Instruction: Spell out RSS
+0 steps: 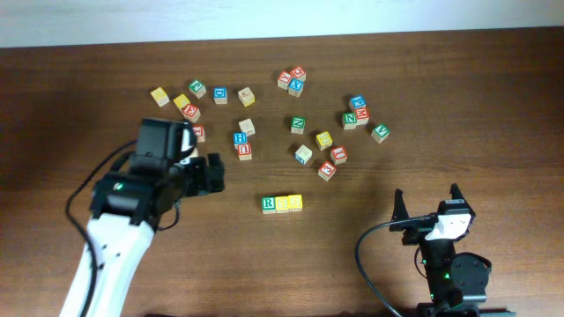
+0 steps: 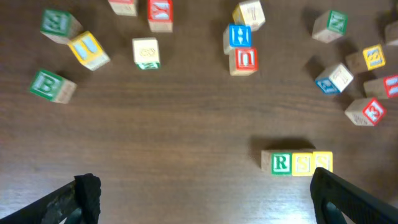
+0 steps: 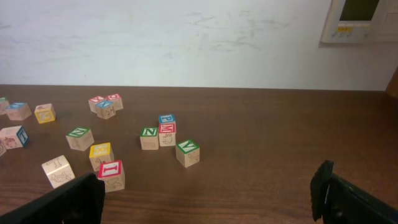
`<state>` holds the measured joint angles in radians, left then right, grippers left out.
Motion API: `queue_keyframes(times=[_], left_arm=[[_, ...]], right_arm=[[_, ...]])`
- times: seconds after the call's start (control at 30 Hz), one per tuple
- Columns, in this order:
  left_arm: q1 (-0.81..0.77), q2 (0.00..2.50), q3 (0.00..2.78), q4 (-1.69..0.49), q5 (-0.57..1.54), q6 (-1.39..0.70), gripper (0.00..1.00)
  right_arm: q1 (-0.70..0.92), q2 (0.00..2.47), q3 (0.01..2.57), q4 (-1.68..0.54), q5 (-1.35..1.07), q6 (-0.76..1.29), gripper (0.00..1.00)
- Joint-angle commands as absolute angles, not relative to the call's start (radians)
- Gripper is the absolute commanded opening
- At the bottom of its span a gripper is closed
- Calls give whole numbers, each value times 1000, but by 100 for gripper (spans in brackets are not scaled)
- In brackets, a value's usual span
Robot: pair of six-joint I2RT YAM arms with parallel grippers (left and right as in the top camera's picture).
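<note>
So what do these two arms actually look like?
The left arm has a white lower link, black joints and a black cable looped alongside. The right arm is mostly black with a pale wrist block. The left tool and right tool each have two black fingers.

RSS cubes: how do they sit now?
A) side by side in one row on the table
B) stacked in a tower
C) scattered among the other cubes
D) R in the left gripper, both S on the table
A: the left wrist view shows the R cube, middle S and end S side by side in one row on the table, with the left gripper open and empty.
</note>
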<state>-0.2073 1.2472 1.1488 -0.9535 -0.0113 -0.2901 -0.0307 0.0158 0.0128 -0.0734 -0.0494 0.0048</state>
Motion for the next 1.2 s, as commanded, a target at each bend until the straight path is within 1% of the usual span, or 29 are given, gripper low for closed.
queue_keyframes(times=[0.0, 0.2, 0.27, 0.43, 0.53, 0.73, 0.9, 1.03, 1.17], left_arm=[[-168, 1134, 1042, -904, 24, -202, 99], [-118, 943, 733, -683, 138, -95, 99], [-92, 889, 644, -625, 170, -96, 99], [4, 715, 442, -625, 192, -96, 99], [28, 649, 403, -629, 191, -96, 99], [28, 598, 381, -614, 191, -72, 99], [28, 471, 297, -503, 191, 32, 99], [29, 338, 228, -450, 187, 31, 99], [29, 260, 150, -330, 187, 31, 99]], right_arm=[[-23, 4, 6, -76, -48, 15, 98], [-23, 4, 6, -76, -48, 15, 98], [-23, 4, 6, -75, -48, 15, 98], [-23, 4, 6, -76, -48, 15, 98], [-23, 4, 6, -75, -48, 15, 98], [-23, 4, 6, -76, -48, 15, 98], [-23, 4, 6, -75, -48, 15, 98], [-23, 4, 6, -75, -48, 15, 98], [-23, 4, 6, -75, -48, 15, 98]])
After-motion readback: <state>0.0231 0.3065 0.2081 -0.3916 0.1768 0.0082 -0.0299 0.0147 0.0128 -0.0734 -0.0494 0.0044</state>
